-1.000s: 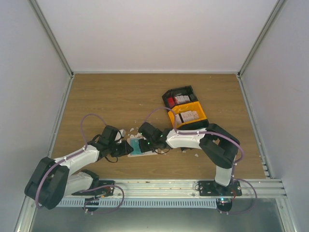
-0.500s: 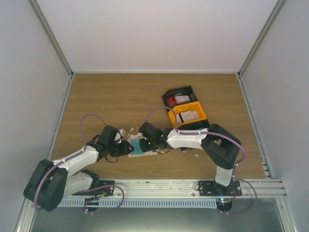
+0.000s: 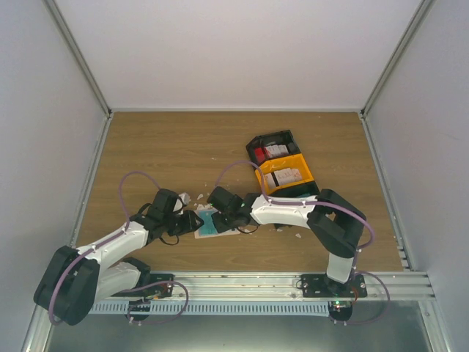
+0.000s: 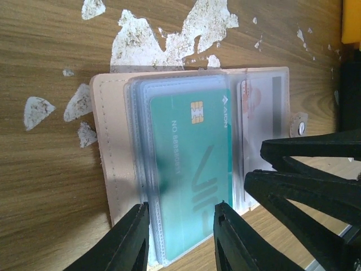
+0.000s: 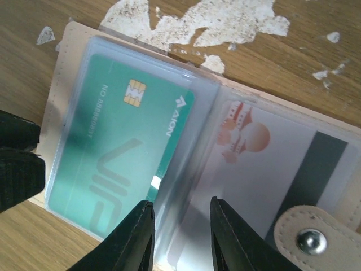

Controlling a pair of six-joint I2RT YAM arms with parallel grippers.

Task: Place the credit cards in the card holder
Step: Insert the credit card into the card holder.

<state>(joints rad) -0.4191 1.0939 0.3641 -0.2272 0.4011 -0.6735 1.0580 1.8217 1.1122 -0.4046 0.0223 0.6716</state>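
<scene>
The beige card holder (image 4: 107, 141) lies open on the wood, between the arms in the top view (image 3: 207, 223). A teal card (image 4: 192, 164) sits in its clear sleeve, also in the right wrist view (image 5: 121, 152). A white card with an orange picture and a black stripe (image 5: 271, 164) is in the other pocket. The snap tab (image 5: 307, 234) lies beside it. My left gripper (image 4: 180, 228) is open, its fingers astride the teal card's near edge. My right gripper (image 5: 180, 228) is open over the fold between the two pockets.
White crumbly scraps (image 4: 169, 34) lie on the wood beyond the wallet. A black bin (image 3: 272, 149) and a yellow bin (image 3: 286, 176) with more cards stand at the back right. The other arm's black fingers (image 4: 307, 169) sit close by the wallet.
Both grippers have shifted slightly left over the wallet. The wallet stays open with the teal card in it.
</scene>
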